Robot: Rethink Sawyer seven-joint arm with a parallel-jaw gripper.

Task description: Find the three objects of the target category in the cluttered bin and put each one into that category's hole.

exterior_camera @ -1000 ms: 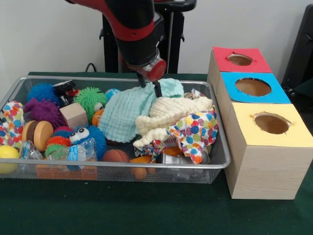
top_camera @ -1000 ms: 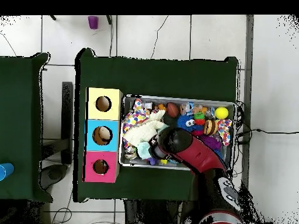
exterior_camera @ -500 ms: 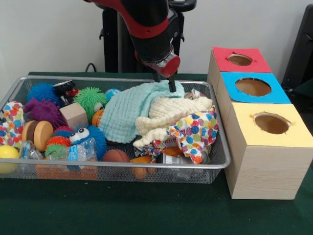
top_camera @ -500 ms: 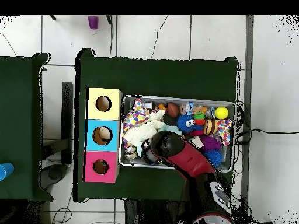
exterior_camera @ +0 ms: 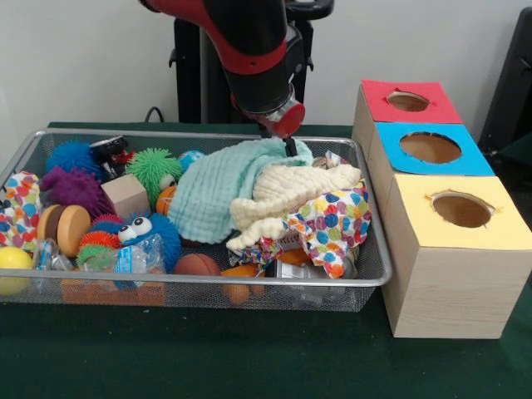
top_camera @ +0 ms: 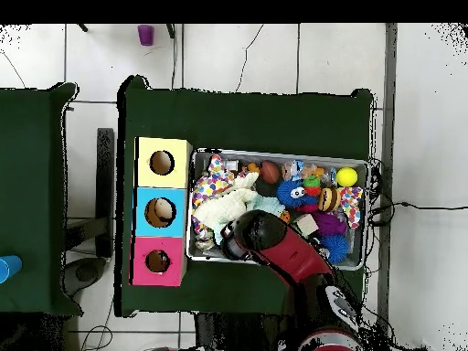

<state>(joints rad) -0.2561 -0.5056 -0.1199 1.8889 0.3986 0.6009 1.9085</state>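
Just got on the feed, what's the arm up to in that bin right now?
The red and black arm has its hand down at the far edge of the mint-green cloth, which lies draped over the middle of the wire bin beside a cream cloth and a polka-dot cloth. It has not pinched the green cloth. The three holes in the red, blue and yellow boxes look empty.

the bin point(exterior_camera: 378, 274) is shiny wire mesh metal. the mint cloth point(exterior_camera: 218, 187) looks soft and waffled, the cream cloth point(exterior_camera: 291, 189) nubbly. the boxes point(exterior_camera: 453, 287) are pale matt wood; the table point(exterior_camera: 249, 357) wears green felt.
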